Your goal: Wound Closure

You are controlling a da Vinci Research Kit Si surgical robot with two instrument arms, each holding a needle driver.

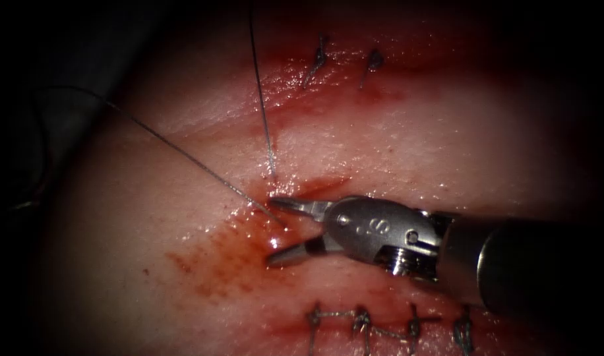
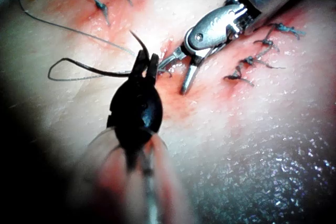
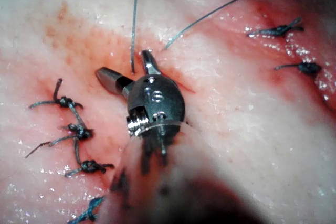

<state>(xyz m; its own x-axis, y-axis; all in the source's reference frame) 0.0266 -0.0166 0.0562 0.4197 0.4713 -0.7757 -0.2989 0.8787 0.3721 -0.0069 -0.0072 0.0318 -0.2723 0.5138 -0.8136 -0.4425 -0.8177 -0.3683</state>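
My right tool (image 1: 275, 231) comes in from the right and hovers low over the tissue (image 1: 414, 145) with its jaws open and nothing in them. They are at the near side of the red, wet cut (image 1: 315, 186). Two strands of thread (image 1: 262, 99) run down to the cut and end by the upper jaw tip; one (image 3: 134, 24) reaches in between the jaws of the right tool (image 3: 126, 69). My left tool (image 2: 146, 65), dark and off to the left of the cut, is shut on the curved needle (image 2: 137, 40), whose point sticks out past the jaws. The needle is clear of the tissue. A thread loop (image 2: 58, 69) trails from it.
Two tied knots (image 1: 320, 58) with short cut ends sit on the tissue beyond the cut. A row of several finished stitches (image 1: 361, 320) lies at the near edge. Red fluid (image 1: 229, 257) stains the tissue left of the right tool's jaws. Slack thread (image 1: 38, 132) lies in the dark at the left.
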